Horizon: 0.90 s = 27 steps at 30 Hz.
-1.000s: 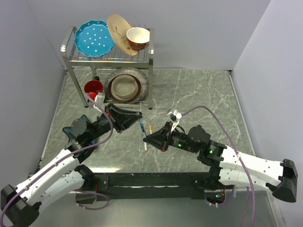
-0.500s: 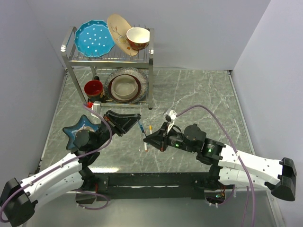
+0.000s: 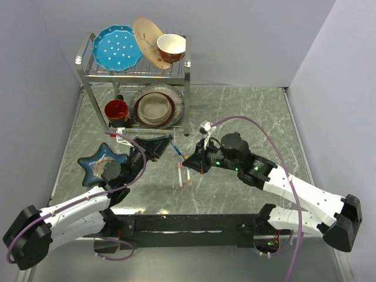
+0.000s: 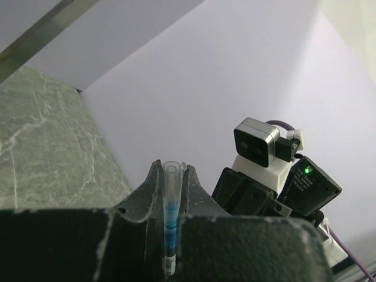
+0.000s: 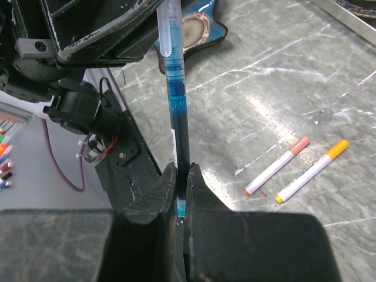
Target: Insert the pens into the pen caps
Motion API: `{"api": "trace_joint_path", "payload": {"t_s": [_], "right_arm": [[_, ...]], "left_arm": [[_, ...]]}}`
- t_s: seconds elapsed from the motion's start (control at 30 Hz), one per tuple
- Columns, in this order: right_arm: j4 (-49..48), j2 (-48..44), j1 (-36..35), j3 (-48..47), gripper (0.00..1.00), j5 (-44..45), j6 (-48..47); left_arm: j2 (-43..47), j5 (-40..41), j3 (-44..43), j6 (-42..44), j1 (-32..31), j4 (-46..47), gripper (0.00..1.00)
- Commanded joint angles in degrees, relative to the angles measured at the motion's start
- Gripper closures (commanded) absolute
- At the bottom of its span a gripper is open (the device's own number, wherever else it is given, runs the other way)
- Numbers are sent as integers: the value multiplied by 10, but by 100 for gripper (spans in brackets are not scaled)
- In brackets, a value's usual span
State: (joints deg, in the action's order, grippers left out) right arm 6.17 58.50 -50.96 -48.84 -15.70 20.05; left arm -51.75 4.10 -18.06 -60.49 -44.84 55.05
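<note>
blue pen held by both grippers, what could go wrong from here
1. The left gripper and right gripper both clamp the blue pen; pushing off-axis may bend it or make it slip.
2. Two white pens lie on the table below; a dropped pen might scatter them.

The table point(image 3: 247, 117) is grey-green marble, veined white. On the silver rack's point(image 3: 135, 74) top shelf I see a bright blue plate point(image 3: 116, 48) dotted white, a cream plate point(image 3: 145, 32) and a red bowl point(image 3: 171, 47), cream inside. On the rack's lower shelf are a red mug point(image 3: 116, 109) and a beige bowl point(image 3: 154, 107). In front of the rack are a dark blue star dish point(image 3: 94, 164), a white salmon-capped pen point(image 5: 276, 166), a white orange-capped pen point(image 5: 312, 171), and a translucent blue pen point(image 5: 176, 111) with a clear end. The left gripper point(image 4: 171, 168) and right gripper point(image 5: 181, 171) are black.
</note>
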Motion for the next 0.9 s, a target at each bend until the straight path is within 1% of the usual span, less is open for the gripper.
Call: {"api": "trace_joint_path", "payload": {"t_s": [0.0,0.07,0.1,0.17,0.23,0.27,0.3,0.33,0.37,0.4,0.43,0.47,0.5,0.57,0.6,0.63,0.67,0.73,0.77,0.83,0.87], "right_arm": [[-295,14,57,-108,100,118,0],[-315,24,58,-81,100,116,10],[-320,26,61,-72,100,115,14],[-344,28,64,-49,100,93,23],[-358,21,67,-34,100,77,11],[-355,18,67,-22,100,67,6],[-354,14,68,-15,100,48,-1],[-346,4,68,-10,100,46,-6],[-320,-2,68,3,100,46,-3],[-316,-8,68,15,100,38,1],[-316,-23,68,27,100,34,10],[-305,-30,68,46,100,29,17],[-297,-36,68,53,97,19,23],[-276,-49,66,73,89,-24,41],[-272,-58,66,81,79,-36,48],[-256,-62,61,99,74,-54,65],[-245,-67,55,108,64,-58,73],[-206,-87,32,138,57,-60,78],[-200,-97,23,151,53,-57,79],[-195,-135,16,193,48,-51,94],[-192,-150,14,203,43,-47,100]], "left_arm": [[-38,-202,51,-59,-83,-73,99],[-59,-200,64,-80,-91,-30,99],[-68,-199,71,-88,-92,20,99],[-95,-202,88,-114,-98,86,99],[-118,-217,93,-129,-100,152,99],[-120,-219,88,-131,-99,147,99],[-113,-219,81,-125,-100,129,99],[-102,-207,66,-119,-100,72,99],[-90,-194,59,-112,-100,34,99],[-60,-183,52,-92,-101,4,99],[-43,-152,38,-85,-101,-26,99],[-27,-138,30,-76,-100,-89,99],[4,-127,25,-62,-100,-106,99],[33,-96,10,-48,-99,-136,99],[52,-88,2,-32,-98,-153,99],[59,-75,-23,-21,-99,-195,99],[67,-71,-37,4,-99,-221,99],[71,-66,-71,26,-99,-253,99],[74,-60,-79,42,-99,-280,99],[74,-45,-97,55,-99,-307,99],[72,-43,-105,78,-99,-339,99]]}}
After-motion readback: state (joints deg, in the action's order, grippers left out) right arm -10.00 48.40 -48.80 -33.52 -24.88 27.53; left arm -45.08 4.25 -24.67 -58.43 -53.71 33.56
